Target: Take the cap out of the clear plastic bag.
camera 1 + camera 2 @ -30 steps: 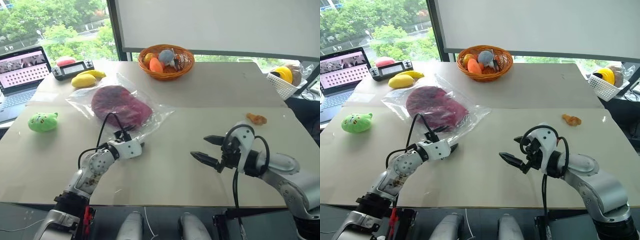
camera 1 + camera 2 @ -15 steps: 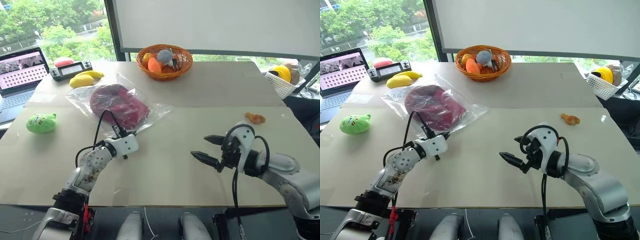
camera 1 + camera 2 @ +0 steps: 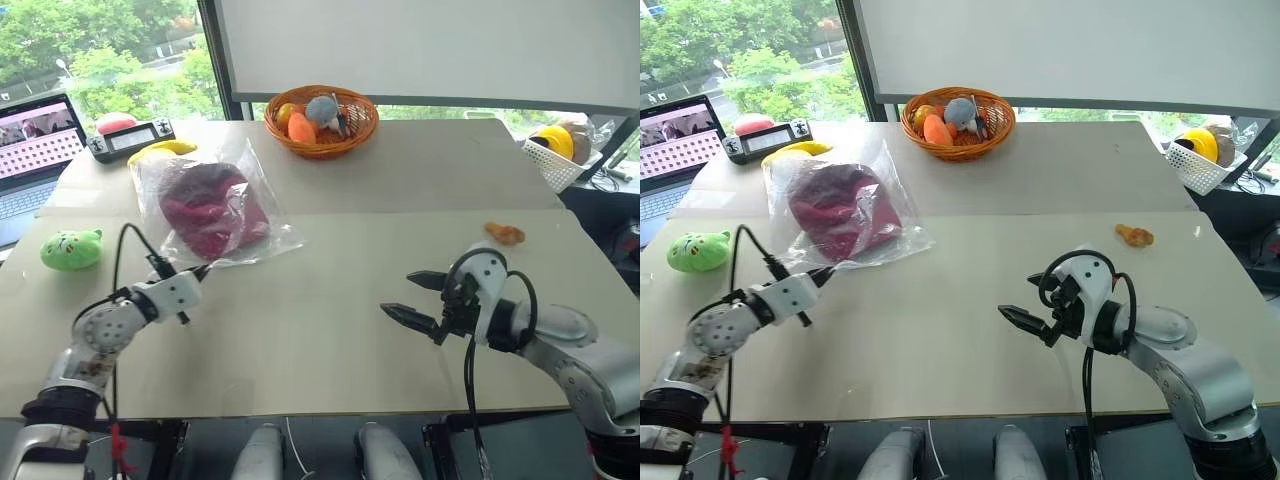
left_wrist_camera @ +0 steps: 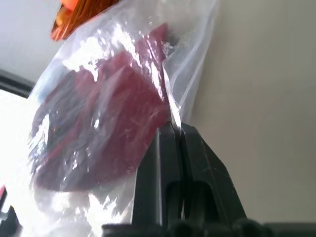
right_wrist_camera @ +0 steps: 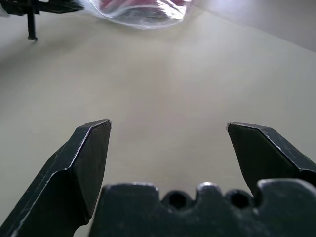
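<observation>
Plastic is pinched between the two fingers of my left end effector (image 3: 825, 272): they are shut flat on a near corner of the clear plastic bag (image 3: 890, 200), and in the left wrist view the film runs straight out from between the tips. The bag lies on the left half of the tabletop (image 3: 970, 330), far of that end effector and slightly to its right, and it looks lifted into a bunched heap. The cap (image 3: 838, 208) is still inside, a dark red lump with its long axis running from far-left to near-right. My right end effector (image 3: 1025, 300) hangs with its jaws spread wide and nothing between them, well apart from the bag, on the near right. The bag lies to its left and farther away. So the left is the nearer arm and has the hold; I judge the right must cross leftward to reach the cap
</observation>
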You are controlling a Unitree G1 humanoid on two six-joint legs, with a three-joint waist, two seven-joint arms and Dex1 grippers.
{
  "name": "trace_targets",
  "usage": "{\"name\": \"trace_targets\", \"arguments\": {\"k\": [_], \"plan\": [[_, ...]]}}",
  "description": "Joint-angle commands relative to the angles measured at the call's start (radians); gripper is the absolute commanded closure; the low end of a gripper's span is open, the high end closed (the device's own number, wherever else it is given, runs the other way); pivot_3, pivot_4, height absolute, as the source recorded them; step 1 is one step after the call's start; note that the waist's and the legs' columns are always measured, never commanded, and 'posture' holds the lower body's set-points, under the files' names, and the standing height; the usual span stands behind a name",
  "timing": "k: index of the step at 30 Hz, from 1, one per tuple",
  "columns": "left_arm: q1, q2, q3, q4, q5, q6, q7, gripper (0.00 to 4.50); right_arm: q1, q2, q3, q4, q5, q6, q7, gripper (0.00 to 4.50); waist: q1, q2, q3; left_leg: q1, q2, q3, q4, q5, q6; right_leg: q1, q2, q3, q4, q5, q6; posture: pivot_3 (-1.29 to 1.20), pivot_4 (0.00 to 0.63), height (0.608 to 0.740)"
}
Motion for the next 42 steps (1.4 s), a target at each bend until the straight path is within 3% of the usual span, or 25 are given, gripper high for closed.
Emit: {"name": "trace_targets", "arguments": {"k": [1,9,13,17,24,30,32,42], "plan": [[-0.042,0.004,0.018,0.04,-0.082,-0.091,-0.059,4.47,-0.033,0.004,0.013,0.001,-0.012,-0.028,0.017,0.0,0.002,0.0,0.0,0.0,0.0,0.0,0.0,0.0,0.0,0.0,0.0,0.0,0.0,0.0,0.0,0.0,0.15,0.733],[-0.018,-0.029,0.027,-0.089,-0.218,-0.035,-0.175,4.47,-0.063,0.011,0.026,0.029,-0.026,-0.034,0.039,0.0,0.017,0.0,0.0,-0.001,0.0,0.0,0.0,0.0,0.0,0.0,0.0,-0.001,0.0,0.001,-0.001,0.0,0.15,0.733],[0.015,-0.019,0.038,-0.113,-0.239,-0.001,-0.195,3.46,-0.066,0.016,0.028,0.035,-0.035,-0.035,0.041,0.0,0.013,0.0,0.0,-0.001,0.0,0.0,0.0,0.0,0.0,0.0,0.0,0.0,0.0,0.001,-0.001,0.0,0.15,0.733],[0.055,-0.012,0.038,-0.145,-0.267,0.017,-0.232,2.01,-0.069,0.021,0.03,0.04,-0.04,-0.035,0.045,0.0,0.013,0.0,0.0,0.0,0.0,0.0,0.0,0.0,0.0,0.0,0.0,0.0,0.0,0.0,0.0,0.0,0.15,0.733],[0.085,-0.02,0.051,-0.216,-0.292,0.056,-0.243,2.01,-0.075,0.026,0.038,0.049,-0.046,-0.038,0.049,0.0,0.017,0.0,0.0,-0.001,0.0,0.0,0.0,0.0,0.0,0.0,0.0,0.0,0.0,0.0,-0.001,0.0,0.15,0.733],[0.016,-0.034,0.091,-0.2,-0.276,0.141,-0.166,2.01,-0.079,0.029,0.042,0.059,-0.05,-0.04,0.053,0.0,0.021,0.0,0.0,-0.001,0.0,0.0,0.0,0.0,0.0,0.0,0.0,0.0,0.0,0.0,0.0,0.0,0.15,0.733],[0.001,-0.026,0.076,-0.18,-0.223,0.138,-0.144,2.01,-0.081,0.032,0.045,0.058,-0.052,-0.04,0.052,0.0,0.021,0.0,0.0,-0.001,0.0,0.0,0.0,0.0,0.0,0.0,0.0,-0.001,0.0,0.0,0.0,0.0,0.15,0.733],[-0.049,-0.107,0.033,-0.273,-0.229,0.24,-0.158,2.01,-0.07,0.038,0.034,0.046,-0.055,-0.035,0.042,0.0,0.02,0.0,0.0,-0.001,0.0,0.0,0.0,0.0,0.0,0.0,0.0,-0.001,0.0,0.0,0.0,0.0,0.15,0.733]]}}
